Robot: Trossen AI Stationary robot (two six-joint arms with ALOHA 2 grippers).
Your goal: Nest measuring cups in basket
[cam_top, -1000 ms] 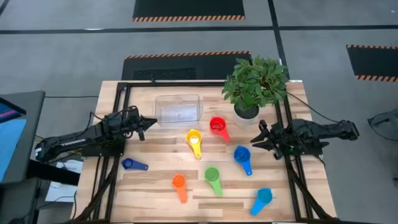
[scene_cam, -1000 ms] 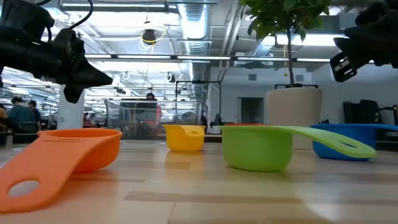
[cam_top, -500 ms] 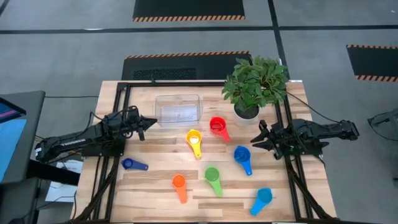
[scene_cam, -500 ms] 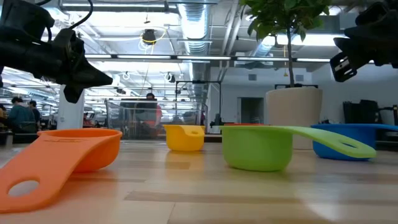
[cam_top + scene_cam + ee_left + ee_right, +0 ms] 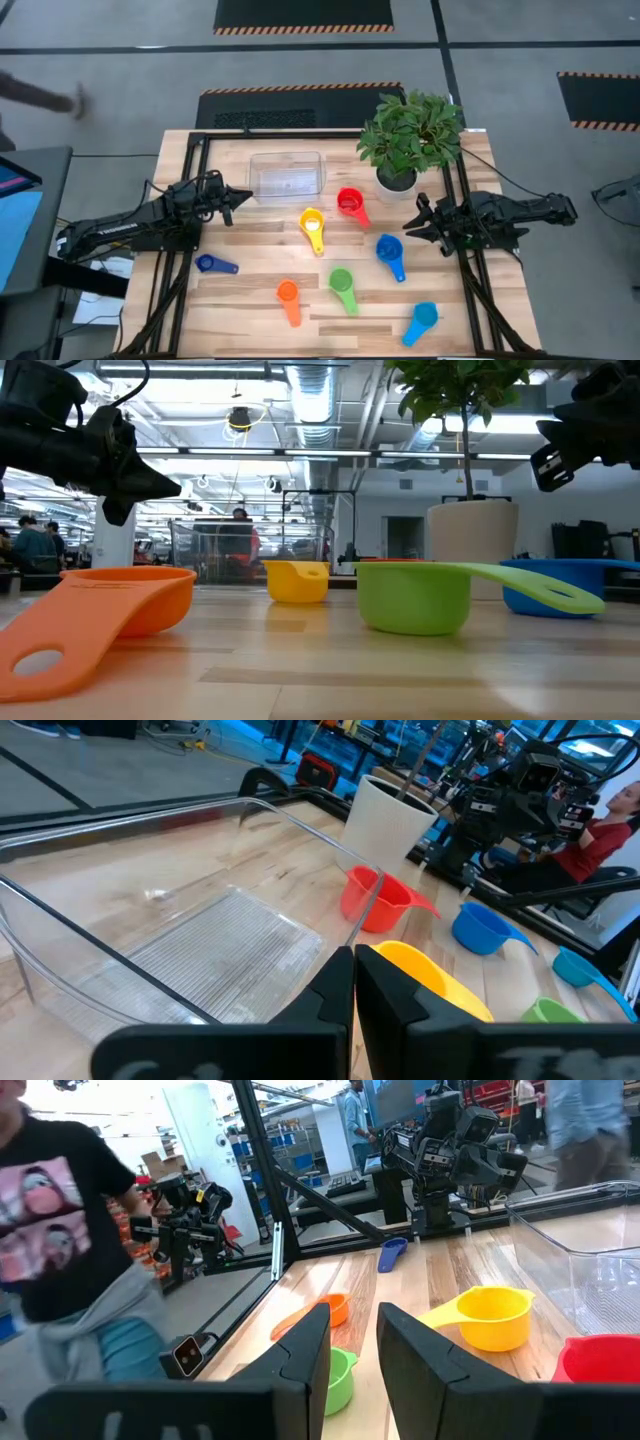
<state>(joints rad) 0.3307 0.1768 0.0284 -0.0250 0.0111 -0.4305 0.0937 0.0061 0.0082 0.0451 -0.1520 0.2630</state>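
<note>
Overhead layout of the wooden table (image 5: 250, 235). The clear basket (image 5: 287, 173) sits empty at the far middle of the table, just left of the white pot with the green plant (image 5: 410, 135). The seven measuring cups lie scattered on the table, none inside the basket: the red cup (image 5: 350, 203) nearest the pot, the yellow cup (image 5: 312, 226) just in front of the basket, the blue cup (image 5: 389, 251) right of centre, the green cup (image 5: 342, 284) and orange cup (image 5: 288, 296) toward the near edge, the light blue cup (image 5: 423, 320) at the near right, and the dark blue cup (image 5: 212, 264) alone at the left.

The left gripper (image 5: 232, 199) hangs above the table just left of the basket, its fingers (image 5: 330, 1000) pressed together and holding nothing. The right gripper (image 5: 416, 224) hangs at the right side, beside the pot and near the blue cup, its fingers (image 5: 305, 1350) set a narrow gap apart and also empty.

In the right wrist view a person in a dark printed shirt (image 5: 60, 1210) stands beyond the table.
</note>
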